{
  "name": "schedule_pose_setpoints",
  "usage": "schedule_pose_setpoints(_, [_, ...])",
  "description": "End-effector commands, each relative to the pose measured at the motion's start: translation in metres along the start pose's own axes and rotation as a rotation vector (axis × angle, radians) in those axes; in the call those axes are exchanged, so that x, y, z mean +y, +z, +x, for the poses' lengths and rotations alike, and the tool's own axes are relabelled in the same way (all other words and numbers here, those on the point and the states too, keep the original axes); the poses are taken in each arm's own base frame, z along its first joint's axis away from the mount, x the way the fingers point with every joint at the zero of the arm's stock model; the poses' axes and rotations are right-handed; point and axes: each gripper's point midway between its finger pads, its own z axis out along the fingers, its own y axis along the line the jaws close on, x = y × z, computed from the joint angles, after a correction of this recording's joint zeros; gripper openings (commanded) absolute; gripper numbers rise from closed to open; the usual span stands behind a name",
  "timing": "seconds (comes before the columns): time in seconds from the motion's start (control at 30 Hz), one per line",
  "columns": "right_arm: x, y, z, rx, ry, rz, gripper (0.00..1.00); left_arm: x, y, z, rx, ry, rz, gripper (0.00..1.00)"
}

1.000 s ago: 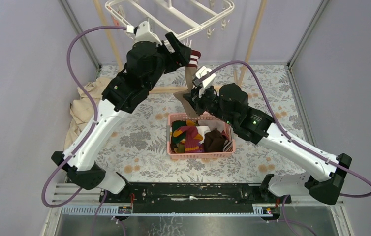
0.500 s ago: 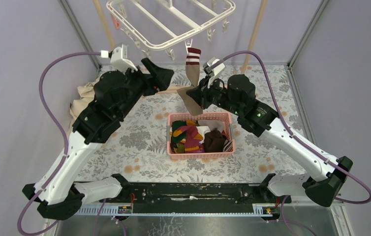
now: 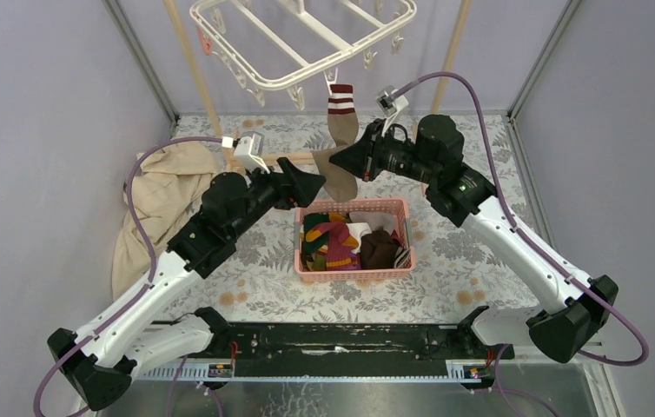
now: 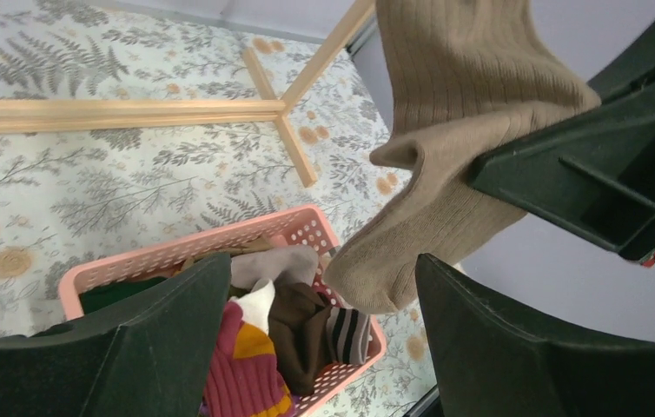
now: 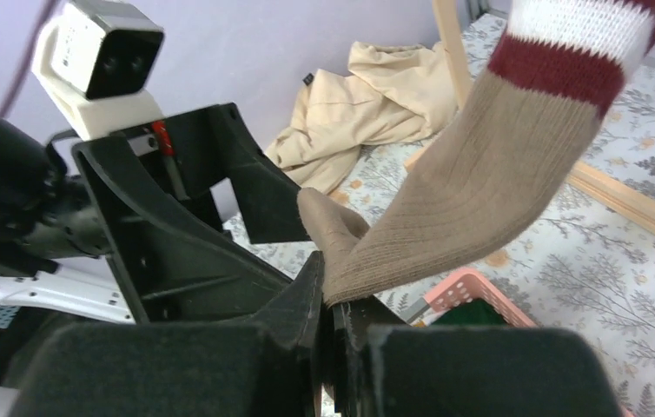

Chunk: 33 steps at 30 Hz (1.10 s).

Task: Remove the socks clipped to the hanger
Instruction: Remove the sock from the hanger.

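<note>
One tan sock [image 3: 340, 130] with a maroon-and-white striped cuff hangs from a clip of the white hanger [image 3: 307, 39]. My right gripper [image 3: 344, 163] is shut on its foot part, which the right wrist view shows pinched between the jaws [image 5: 328, 304] as the sock [image 5: 480, 191] stretches up and right. My left gripper [image 3: 317, 181] is open and holds nothing, just left of the sock's toe. In the left wrist view the sock [image 4: 454, 130] hangs ahead of the spread fingers [image 4: 115, 347], above the basket.
A pink basket [image 3: 352, 274] with several socks sits mid-table, below both grippers; its rim [image 4: 307, 228] shows in the left wrist view. A beige cloth [image 3: 163, 187] lies at the left. Light wooden poles [image 3: 192, 52] stand behind, with a bar [image 4: 115, 113] on the floral mat.
My left arm has come down from the hanger's clips, left of the sock. The right gripper has stayed about where it was with the sock's foot in it.
</note>
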Motion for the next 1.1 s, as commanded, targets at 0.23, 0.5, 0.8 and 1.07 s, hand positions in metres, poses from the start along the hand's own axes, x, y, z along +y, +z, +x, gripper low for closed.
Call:
schedule_pose_setpoints(0.23, [0.036,-0.008,-0.046,-0.087,0.057,-0.185,0.0,-0.064,0.004,-0.028,-0.175,0.046,0.349,0.87])
schedule_pose_setpoints(0.5, [0.037,-0.006,-0.048,-0.089,0.078,-0.205,0.0,-0.08,0.009,-0.019,-0.167,0.065,0.437,0.56])
schedule_pose_setpoints(0.8, [0.022,-0.006,-0.045,-0.079,0.077,-0.127,0.17,-0.078,0.01,-0.032,-0.163,0.118,0.366,0.12])
schedule_pose_setpoints(1.07, [-0.011,-0.022,-0.049,-0.059,0.033,0.124,0.55,-0.078,0.021,-0.045,-0.174,0.161,0.315,0.09])
